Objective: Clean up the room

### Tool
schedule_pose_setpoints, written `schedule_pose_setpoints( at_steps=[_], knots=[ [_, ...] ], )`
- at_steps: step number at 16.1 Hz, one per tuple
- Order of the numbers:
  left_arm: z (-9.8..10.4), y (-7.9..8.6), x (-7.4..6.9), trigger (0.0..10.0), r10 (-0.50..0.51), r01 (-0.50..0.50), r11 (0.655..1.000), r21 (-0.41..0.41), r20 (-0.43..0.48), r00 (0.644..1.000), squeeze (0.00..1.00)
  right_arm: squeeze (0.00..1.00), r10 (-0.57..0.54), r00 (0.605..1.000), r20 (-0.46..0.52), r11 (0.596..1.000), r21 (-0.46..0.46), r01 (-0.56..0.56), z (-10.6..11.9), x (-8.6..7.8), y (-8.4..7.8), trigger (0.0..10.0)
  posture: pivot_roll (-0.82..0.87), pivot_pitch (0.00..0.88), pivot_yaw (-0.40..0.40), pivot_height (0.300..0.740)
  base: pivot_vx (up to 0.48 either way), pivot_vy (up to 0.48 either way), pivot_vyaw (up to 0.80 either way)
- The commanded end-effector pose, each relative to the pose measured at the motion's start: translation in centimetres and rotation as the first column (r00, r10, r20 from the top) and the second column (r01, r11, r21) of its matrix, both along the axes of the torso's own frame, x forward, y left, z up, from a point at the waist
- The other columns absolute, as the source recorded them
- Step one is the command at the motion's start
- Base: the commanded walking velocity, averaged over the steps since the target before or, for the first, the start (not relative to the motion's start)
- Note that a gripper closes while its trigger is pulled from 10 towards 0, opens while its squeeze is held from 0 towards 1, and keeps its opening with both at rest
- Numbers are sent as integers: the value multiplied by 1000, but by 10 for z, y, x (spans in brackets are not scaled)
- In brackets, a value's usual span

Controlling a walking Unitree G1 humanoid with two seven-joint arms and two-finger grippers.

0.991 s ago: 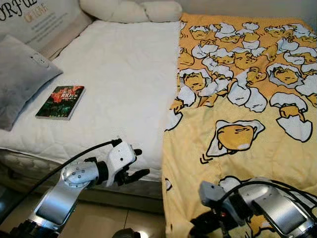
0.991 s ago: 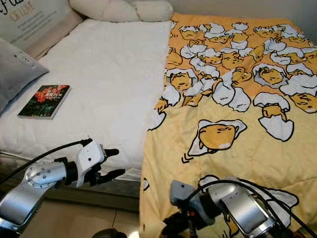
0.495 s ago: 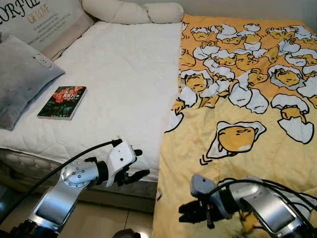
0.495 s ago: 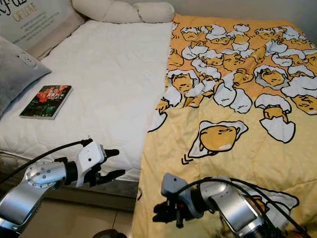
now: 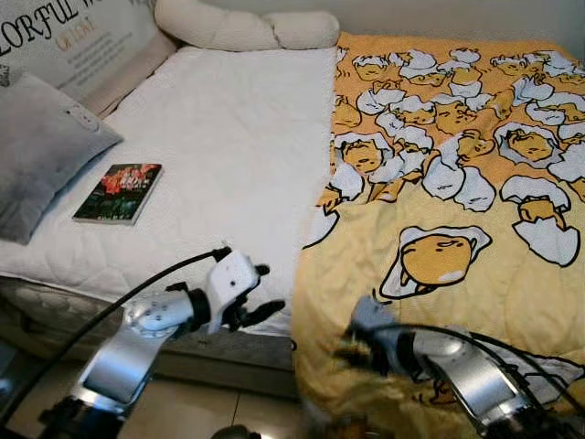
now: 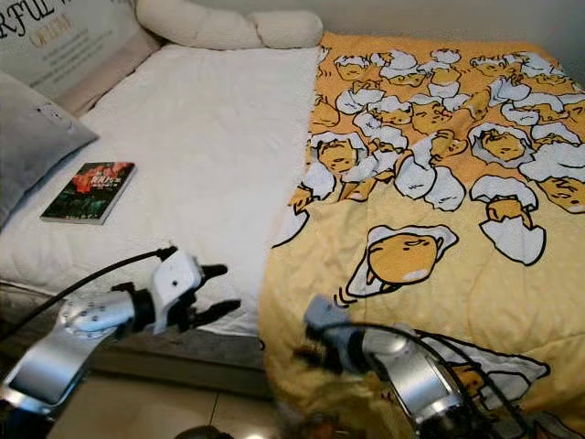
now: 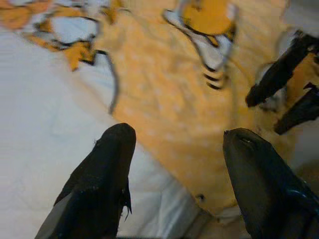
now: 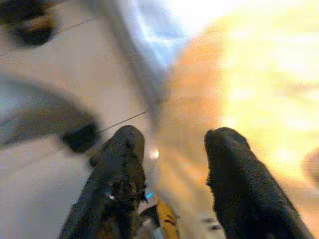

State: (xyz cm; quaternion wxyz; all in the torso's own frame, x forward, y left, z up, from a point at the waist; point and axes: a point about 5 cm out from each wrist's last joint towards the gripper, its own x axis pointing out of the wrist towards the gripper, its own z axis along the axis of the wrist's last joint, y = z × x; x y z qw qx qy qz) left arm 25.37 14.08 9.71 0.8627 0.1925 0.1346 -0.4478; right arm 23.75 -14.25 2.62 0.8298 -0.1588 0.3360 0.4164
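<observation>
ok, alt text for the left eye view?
A yellow cartoon-egg blanket covers the right half of a white bed. A book and grey pillow lie on the left; both grippers, left and right, hover at the near edge.

At the upper left of my head view, a pale cushion (image 5: 87, 41) against the headboard carries dark script letters I read as "ORFUL", cut off by the frame edge, with a smaller orange line beneath that is too blurred to read. The book (image 5: 118, 193) on the white bed has cover lettering too small to read.
</observation>
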Motion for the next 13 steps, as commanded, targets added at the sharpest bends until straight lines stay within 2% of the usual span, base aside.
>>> schedule_pose_setpoints(
  at_steps=[1, 2, 4, 5, 6, 7, 8, 9, 11, 13],
  knots=[
    [1, 5, 7, 10000, 88, -88, 996, -20, 30, 996, 0, 1000, -132, 988, 78, 991, 16, 131, 8, 12, -6, 10000, -68, 0, 72, 740, 0, 0, 0],
    [-1, 6, 11, 10000, 185, -182, 981, -62, 52, 981, 0, 1000, -285, 947, 148, 958, 60, 279, 12, 18, -10, 10000, -74, 0, 73, 740, 0, 0, 0],
    [-3, 4, 13, 10000, 261, -253, 961, -111, 62, 963, 0, 1000, -388, 898, 208, 921, 106, 374, 15, 20, -13, 10000, -81, 0, 75, 740, 0, 0, 0],
    [-7, 4, 14, 10000, 334, -324, 936, -137, 51, 941, 0, 1000, -507, 830, 232, 862, 167, 479, 18, 20, -17, 10000, -85, 0, 76, 740, 0, 0, 0],
    [-10, 5, 14, 10000, 364, -355, 925, -139, 51, 930, 0, 1000, -555, 795, 245, 832, 185, 524, 19, 19, -20, 10000, -88, 0, 74, 740, 0, 0, 0],
    [-13, 7, 15, 10000, 425, -414, 898, -149, 47, 904, 0, 1000, -632, 721, 285, 775, 214, 595, 23, 18, -26, 10000, -90, 0, 73, 740, 0, 0, 0],
    [-11, 9, 17, 10000, 483, -466, 865, -186, 58, 874, 0, 1000, -677, 661, 323, 735, 236, 636, 25, 14, -32, 10000, -92, 0, 70, 740, 0, 0, 0],
    [-9, 12, 19, 10000, 534, -511, 830, -224, 54, 844, 0, 1000, -712, 619, 332, 701, 278, 657, 29, 11, -34, 10000, -93, 0, 70, 740, 0, 0, 0],
    [-12, 21, 15, 10000, 613, -589, 778, -221, 59, 788, 0, 1000, -763, 533, 365, 642, 336, 689, 36, 5, -36, 10000, -97, 0, 72, 740, 0, -240, 0],
    [-11, 25, 13, 10000, 635, -610, 762, -218, 71, 769, 0, 1000, -775, 498, 389, 627, 371, 685, 41, 4, -36, 10000, -88, 0, 64, 740, 0, -480, 0]
  ],
)
